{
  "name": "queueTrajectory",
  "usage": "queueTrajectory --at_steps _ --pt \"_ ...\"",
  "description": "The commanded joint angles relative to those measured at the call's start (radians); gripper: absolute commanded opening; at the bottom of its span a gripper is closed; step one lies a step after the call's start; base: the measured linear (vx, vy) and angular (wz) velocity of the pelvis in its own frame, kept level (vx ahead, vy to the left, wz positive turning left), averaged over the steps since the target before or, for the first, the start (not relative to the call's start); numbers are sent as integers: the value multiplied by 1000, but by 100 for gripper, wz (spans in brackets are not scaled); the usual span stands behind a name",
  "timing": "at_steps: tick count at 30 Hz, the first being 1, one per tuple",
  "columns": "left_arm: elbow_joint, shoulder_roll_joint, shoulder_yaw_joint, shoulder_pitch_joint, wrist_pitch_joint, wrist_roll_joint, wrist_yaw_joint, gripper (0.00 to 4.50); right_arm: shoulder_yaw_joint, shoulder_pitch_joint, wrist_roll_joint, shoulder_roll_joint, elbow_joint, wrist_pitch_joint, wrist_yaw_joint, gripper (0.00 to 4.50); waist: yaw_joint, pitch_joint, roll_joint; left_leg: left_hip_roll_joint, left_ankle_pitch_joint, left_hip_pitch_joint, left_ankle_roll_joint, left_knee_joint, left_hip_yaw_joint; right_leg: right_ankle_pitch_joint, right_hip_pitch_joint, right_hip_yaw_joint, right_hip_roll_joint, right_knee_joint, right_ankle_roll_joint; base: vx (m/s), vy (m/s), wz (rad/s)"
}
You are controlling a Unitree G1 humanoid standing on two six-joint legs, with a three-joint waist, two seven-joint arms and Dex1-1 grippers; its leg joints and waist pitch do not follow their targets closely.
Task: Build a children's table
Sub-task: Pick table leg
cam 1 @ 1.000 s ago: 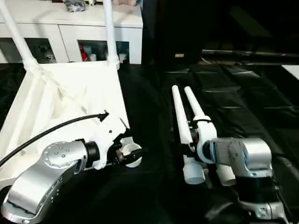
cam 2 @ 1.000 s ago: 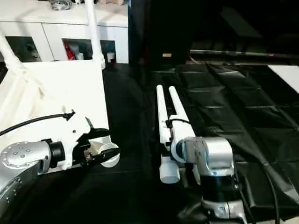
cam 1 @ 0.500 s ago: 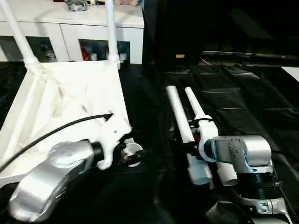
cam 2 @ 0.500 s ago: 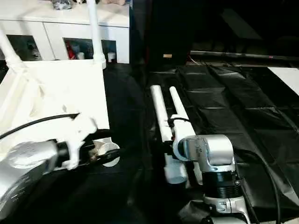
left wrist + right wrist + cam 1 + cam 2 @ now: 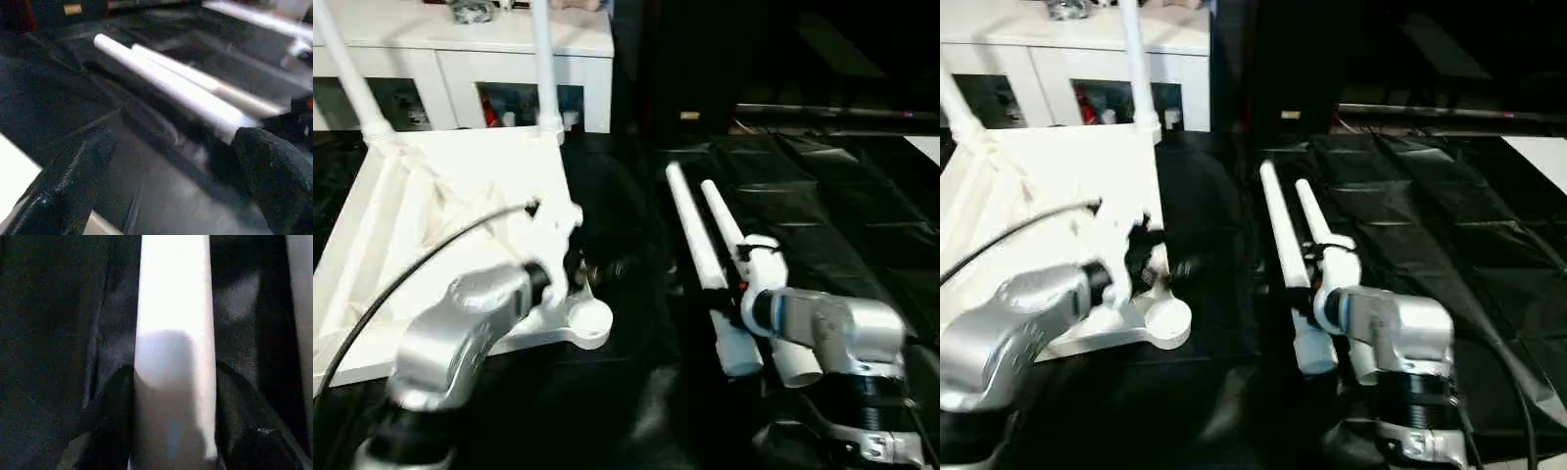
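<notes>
Leg (image 5: pixel 173 333) lies clamped in the lowered right gripper (image 5: pixel 173 396); left gripper (image 5: pixel 166 186) hangs spread apart, empty.

Left end effector (image 5: pixel 161 186) spread wide; right end effector (image 5: pixel 171 416) clamped on something white

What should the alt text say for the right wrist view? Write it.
A white cylindrical table leg runs up the frame between the right gripper's two black fingers, which close on its sides above a black sheet.
</notes>
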Motion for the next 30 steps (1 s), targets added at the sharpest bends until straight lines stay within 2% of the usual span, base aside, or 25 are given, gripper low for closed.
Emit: queueTrajectory --at_steps 1,3,4,5,7,8,9,10,11,12,13,14,15,16,20,22,23,24,26,27,28,29,30 --pt "38 -57 48 -44 47 -58 40 450 -83 6 92 13 -61 -54 63 185 -1 -62 4 7 -231 24 -74 -75 13 -158 36 13 -14 -77 -142 0 0 0" --pt "38 -57 48 -44 47 -58 40 450 -83 6 92 13 -61 -54 63 185 4 -62 8 8 -201 22 -60 -74 11 -139 39 11 -15 -77 -146 0 0 0" --pt "86 -126 97 -95 88 -120 57 450 -123 27 204 18 -106 -109 193 185 2 -62 10 6 -204 21 -54 -73 15 -125 39 12 -13 -77 -150 0 0 0" --pt "86 -126 97 -95 88 -120 57 450 -123 27 204 18 -106 -109 193 185 4 -63 9 8 -211 22 -48 -72 14 -124 40 12 -14 -77 -154 0 0 0" --pt "151 -201 147 -147 130 -182 76 450 -158 45 316 5 -143 -74 313 185 5 -62 -5 6 -199 20 -26 -71 16 -125 45 10 -14 -78 -168 0 0 0" --pt "151 -201 147 -147 130 -182 76 450 -158 45 316 5 -143 -74 313 185 10 -62 0 10 -192 22 -18 -72 13 -128 43 10 -17 -80 -172 0 0 0" --pt "177 -232 163 -168 145 -208 80 450 -170 51 358 -3 -158 -48 355 184 10 -60 0 10 -189 20 -16 -73 13 -132 43 10 -18 -81 -172 0 0 0" --pt "192 -261 175 -183 154 -235 84 450 -165 60 383 -15 -174 -35 391 184 13 -61 -8 7 -188 20 -10 -71 16 -147 47 10 -17 -83 -172 0 0 0" --pt "199 -286 182 -194 158 -259 84 450 -159 67 405 -26 -190 -29 422 184 16 -62 -5 10 -182 22 -10 -71 14 -146 46 10 -19 -83 -172 0 0 0" --pt "201 -304 186 -199 158 -275 86 450 -156 71 424 -28 -204 -24 441 184 18 -60 -10 10 -180 18 -6 -72 15 -158 46 8 -21 -85 -175 0 0 0" --pt "203 -320 193 -204 162 -288 94 450 -153 73 438 -31 -213 -18 450 184 19 -60 -10 12 -178 18 -4 -73 16 -165 45 9 -21 -87 -171 0 0 0" --pt "203 -325 195 -206 163 -292 96 450 -152 74 443 -32 -216 -17 452 184 17 -60 -16 13 -176 16 -4 -73 16 -166 46 9 -22 -87 -171 0 0 0" --pt "203 -325 195 -206 163 -292 96 450 -152 74 443 -32 -216 -17 452 184 20 -60 -13 12 -171 18 -4 -73 16 -171 45 9 -22 -87 -170 0 0 0" --pt "182 -359 213 -214 177 -343 99 450 -128 82 458 -44 -230 -15 464 184 18 -58 -19 12 -177 17 -4 -74 16 -194 43 9 -22 -91 -162 0 0 0" --pt "162 -391 244 -225 207 -398 102 450 -104 92 462 -60 -232 -29 475 184 25 -56 -19 13 -189 18 -15 -74 16 -235 42 9 -24 -93 -157 0 0 0" --pt "148 -407 263 -231 231 -435 105 450 -82 93 453 -74 -226 -40 478 184 27 -56 -19 13 -191 17 -17 -75 16 -251 41 9 -24 -96 -138 0 0 0" --pt "141 -409 261 -229 237 -443 108 450 -71 92 447 -78 -226 -44 479 184 28 -55 -25 14 -190 17 -16 -75 16 -253 40 9 -22 -97 -129 0 0 0" --pt "141 -409 261 -229 237 -443 108 450 -71 92 447 -78 -226 -44 479 184 31 -56 -22 15 -186 18 -18 -76 15 -249 40 9 -23 -95 -127 0 0 0" --pt "141 -404 241 -222 234 -422 122 450 -25 88 398 -94 -235 -80 460 184 32 -55 -20 15 -183 17 -23 -78 15 -237 39 10 -22 -97 -119 0 0 0" --pt "141 -404 241 -222 234 -422 122 450 -25 88 398 -94 -235 -80 460 184 31 -54 -21 15 -183 16 -24 -78 15 -237 40 10 -22 -97 -115 0 0 0" --pt "159 -415 253 -221 226 -400 174 450 96 72 264 -122 -230 -169 381 184 32 -56 -15 17 -183 17 -32 -79 13 -229 40 9 -23 -96 -113 0 0 0" --pt "159 -415 253 -221 226 -400 174 450 96 72 264 -122 -230 -169 381 184 29 -54 -18 17 -182 16 -40 -79 12 -228 40 9 -21 -98 -105 0 0 0" --pt "166 -421 260 -222 224 -396 194 421 136 65 217 -125 -227 -199 349 184 27 -54 -21 14 -183 16 -43 -78 13 -232 41 9 -20 -98 -101 0 0 0"
